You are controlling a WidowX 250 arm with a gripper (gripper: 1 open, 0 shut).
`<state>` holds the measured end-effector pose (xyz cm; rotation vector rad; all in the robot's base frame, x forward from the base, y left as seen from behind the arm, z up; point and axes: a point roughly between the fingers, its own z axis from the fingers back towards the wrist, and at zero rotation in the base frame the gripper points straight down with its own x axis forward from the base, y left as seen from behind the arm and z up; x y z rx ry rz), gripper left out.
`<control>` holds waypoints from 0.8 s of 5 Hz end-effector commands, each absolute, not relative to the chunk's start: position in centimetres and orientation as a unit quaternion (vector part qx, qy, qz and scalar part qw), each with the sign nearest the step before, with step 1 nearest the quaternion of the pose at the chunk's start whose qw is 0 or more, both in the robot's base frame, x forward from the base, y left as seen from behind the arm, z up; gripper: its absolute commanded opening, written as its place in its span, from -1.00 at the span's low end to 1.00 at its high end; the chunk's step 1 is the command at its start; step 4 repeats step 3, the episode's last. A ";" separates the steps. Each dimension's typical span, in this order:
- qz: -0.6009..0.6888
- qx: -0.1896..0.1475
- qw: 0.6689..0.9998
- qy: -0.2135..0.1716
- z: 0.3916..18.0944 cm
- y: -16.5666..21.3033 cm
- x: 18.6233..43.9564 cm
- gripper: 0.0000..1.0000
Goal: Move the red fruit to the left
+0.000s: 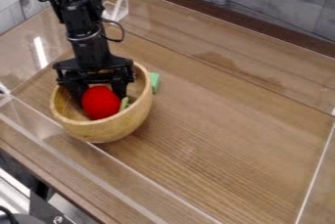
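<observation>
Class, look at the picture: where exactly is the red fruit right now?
In the camera view the red fruit sits at centre-left, inside the wooden bowl, between the fingers of the hand, with a green block at the bowl's right rim.
</observation>
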<state>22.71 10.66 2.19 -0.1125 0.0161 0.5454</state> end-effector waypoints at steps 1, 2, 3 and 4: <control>0.270 -0.057 0.961 0.020 1.1 11.7 22.9 -1.00; 0.259 -0.057 0.964 0.022 1.1 12.4 23.4 -1.00; 0.265 -0.057 0.962 0.023 0.9 12.6 22.8 -1.00; 0.265 -0.057 0.962 0.023 0.9 12.6 22.8 -1.00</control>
